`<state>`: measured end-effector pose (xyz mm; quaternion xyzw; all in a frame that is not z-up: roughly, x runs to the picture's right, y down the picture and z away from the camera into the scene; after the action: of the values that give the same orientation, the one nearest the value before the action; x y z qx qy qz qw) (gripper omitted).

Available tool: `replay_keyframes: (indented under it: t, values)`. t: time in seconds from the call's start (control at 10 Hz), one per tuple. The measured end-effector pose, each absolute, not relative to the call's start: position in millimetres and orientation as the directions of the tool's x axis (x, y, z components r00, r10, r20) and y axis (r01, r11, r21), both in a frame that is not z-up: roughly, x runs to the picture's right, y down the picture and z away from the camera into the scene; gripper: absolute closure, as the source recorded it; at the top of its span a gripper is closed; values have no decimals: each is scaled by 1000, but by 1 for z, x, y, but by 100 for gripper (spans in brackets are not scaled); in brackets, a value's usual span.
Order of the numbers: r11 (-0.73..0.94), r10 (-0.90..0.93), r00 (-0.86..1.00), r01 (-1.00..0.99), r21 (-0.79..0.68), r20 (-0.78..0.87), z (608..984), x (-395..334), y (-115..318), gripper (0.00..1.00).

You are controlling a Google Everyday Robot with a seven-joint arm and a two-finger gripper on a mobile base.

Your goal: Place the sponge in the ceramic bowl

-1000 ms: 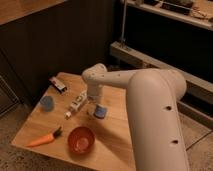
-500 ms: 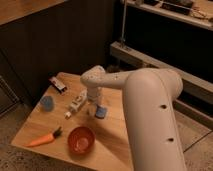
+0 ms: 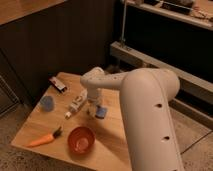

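Camera view is showing you the gripper [image 3: 93, 107] hanging low over the table [image 3: 55, 122], the sponge [image 3: 101, 112] lying just beside it at 4 o'clock. It is not grasping anything. The ceramic bowl [image 3: 81, 139] is sitting at the sponge's 7 o'clock.

- Gripper [image 3: 95, 109]: points down over the middle of the wooden table [image 3: 117, 142], jaws apart, tips low at the table surface.
- Sponge [image 3: 102, 112]: blue, on the table, just right of the gripper tips; contact cannot be determined.
- Ceramic bowl [image 3: 81, 139]: red-orange, upright, near edge of the table, nearer than the sponge and apart from it.
- Carrot [image 3: 44, 139]: lies left of the bowl.
- Light-blue cup [image 3: 46, 103]: left side, upright.
- White bottle [image 3: 75, 106]: lies between cup and gripper.
- Dark packet [image 3: 58, 84]: far left corner.
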<state>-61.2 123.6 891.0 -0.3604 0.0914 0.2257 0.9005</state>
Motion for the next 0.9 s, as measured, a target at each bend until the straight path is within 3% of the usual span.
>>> replay_keyframes:
  t: [0.3,0.6,0.9]
  values:
    - [636,340,876,-482,-603,-342,895,-61,125,36]
    - [623,346,866,-500,-602,-362,896,-62,125,61]
    - [609,348,859,-512,-606,-376,896,-62,126,62]
